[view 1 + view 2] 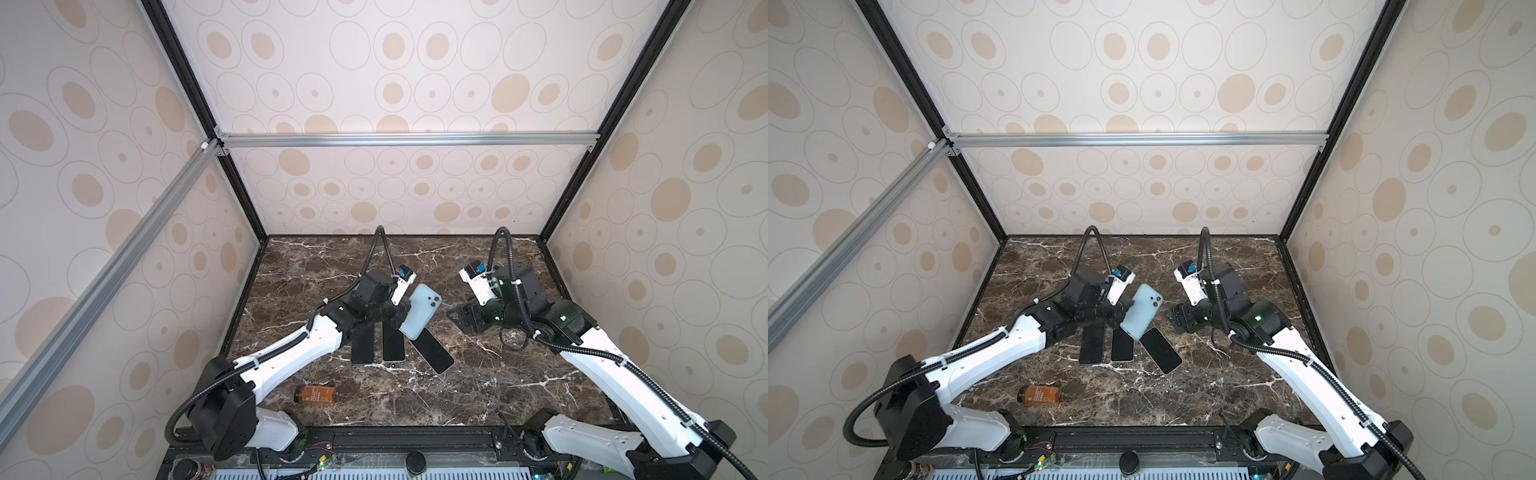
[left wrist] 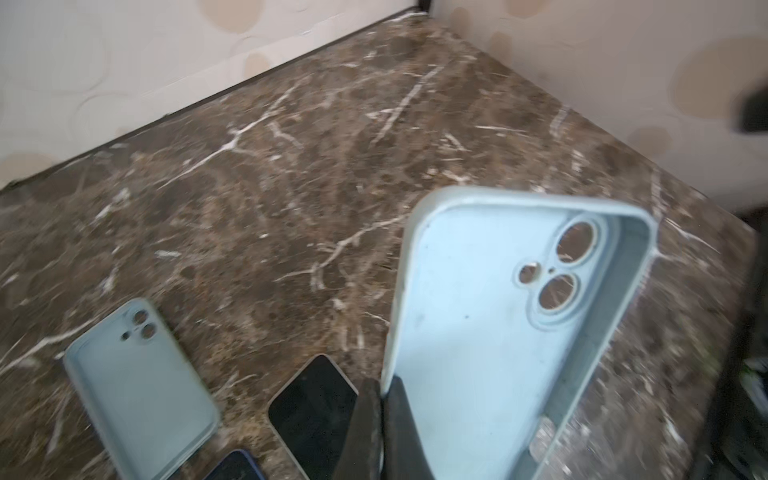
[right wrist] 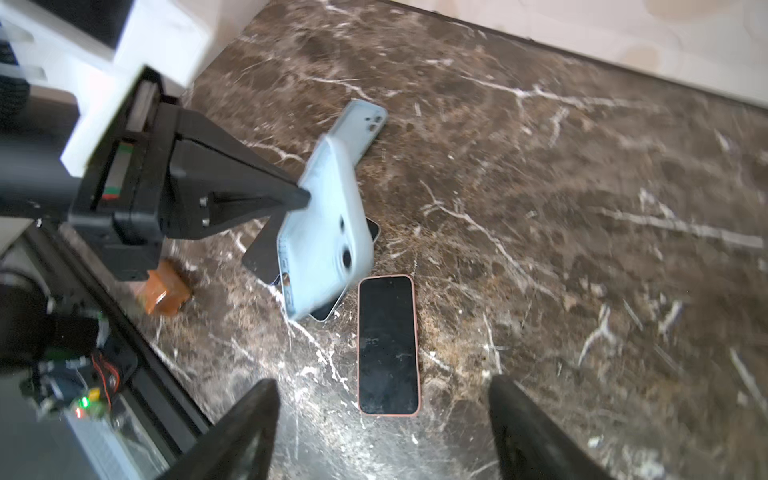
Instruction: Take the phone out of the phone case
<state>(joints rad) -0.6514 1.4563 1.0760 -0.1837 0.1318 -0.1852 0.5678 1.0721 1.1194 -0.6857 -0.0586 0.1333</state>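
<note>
Pale-blue phone case (image 2: 498,332) is empty: the table's marble pattern shows through its camera holes in the left wrist view. The left gripper (image 2: 382,388) is pinched tight on one long side wall of the case, near the middle of that side. The case hangs clear of the table (image 1: 478,395), tilted, with its open side facing the left wrist camera. In both top views its outer back faces up.

The phone (image 3: 387,345) lies flat on the table, dark screen up, with a pinkish rim. It lies just beside and below the raised case, and in a top view the case (image 1: 419,311) covers its far end. Nothing grips it.

The right gripper (image 3: 382,386) has its jaws spread wide and holds nothing. It hovers off the table to the right of the case, apart from it.

Two more phones (image 1: 362,345) (image 1: 392,345) lie screen up, side by side, left of the first and partly under the left gripper. A second case (image 2: 141,390), also pale blue and empty, lies flat on the table. An amber bottle (image 1: 314,394) lies on its side near the front edge, well apart from the phones.
</note>
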